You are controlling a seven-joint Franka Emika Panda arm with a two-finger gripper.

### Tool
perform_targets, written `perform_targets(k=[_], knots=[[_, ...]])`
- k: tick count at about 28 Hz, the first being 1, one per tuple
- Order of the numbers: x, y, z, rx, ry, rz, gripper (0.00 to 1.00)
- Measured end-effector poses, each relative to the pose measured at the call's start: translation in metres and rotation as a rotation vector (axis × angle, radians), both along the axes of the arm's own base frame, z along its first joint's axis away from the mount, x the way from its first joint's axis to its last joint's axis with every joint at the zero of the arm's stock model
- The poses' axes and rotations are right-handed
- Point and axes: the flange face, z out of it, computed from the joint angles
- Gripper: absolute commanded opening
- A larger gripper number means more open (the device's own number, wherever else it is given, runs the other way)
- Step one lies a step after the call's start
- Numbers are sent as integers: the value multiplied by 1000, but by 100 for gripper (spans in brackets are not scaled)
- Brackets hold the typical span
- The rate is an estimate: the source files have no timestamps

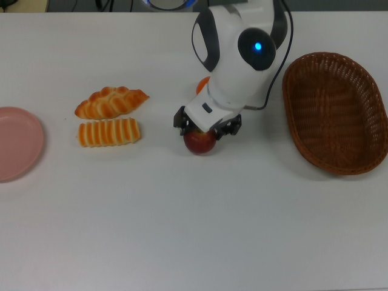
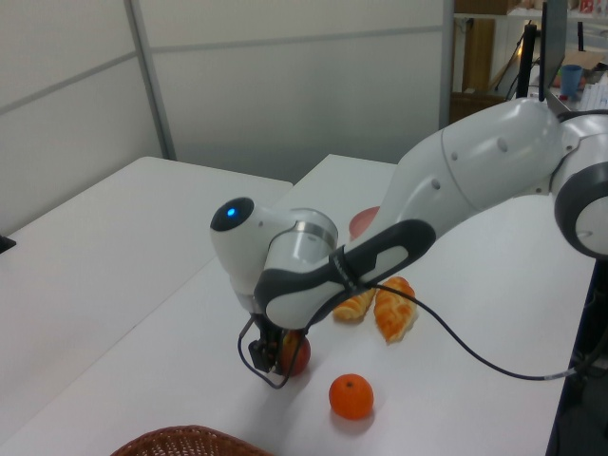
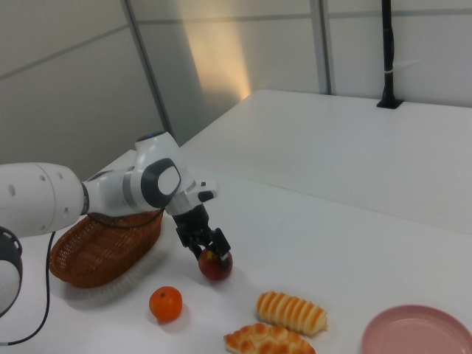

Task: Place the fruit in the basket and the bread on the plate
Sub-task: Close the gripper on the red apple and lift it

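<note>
The dark red apple [image 1: 200, 144] lies mid-table, and my gripper [image 1: 206, 125] has come down over it, open, one finger on each side of the fruit. In the right view the gripper [image 3: 209, 245] sits just above the apple [image 3: 215, 267]. The orange mandarin [image 1: 202, 83] peeks out behind the arm in the top view and lies bare on the table in the left view [image 2: 351, 396]. The braided loaf [image 1: 111, 101] and the striped loaf [image 1: 109, 131] lie side by side toward the top view's left. The pink plate [image 1: 18, 142] sits at the far left, the wicker basket [image 1: 292, 115] at the right.
The arm's black cable [image 2: 456, 342] trails across the table past the bread. The table's edge runs close behind the basket [image 3: 96, 254] in the right view. Open tabletop lies between the apple and the basket.
</note>
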Motion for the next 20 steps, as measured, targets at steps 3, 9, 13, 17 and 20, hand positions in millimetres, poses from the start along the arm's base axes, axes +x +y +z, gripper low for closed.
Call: perform_targets(k=[3, 9, 13, 17, 20], knots=[[1, 1, -12, -10, 1, -6, 100], [1, 6, -17, -12, 3, -1, 2], [2, 8, -16, -11, -3, -6, 0], [7, 11, -1, -1, -32, -8, 0], [9, 20, 23, 23, -67, -1, 0]])
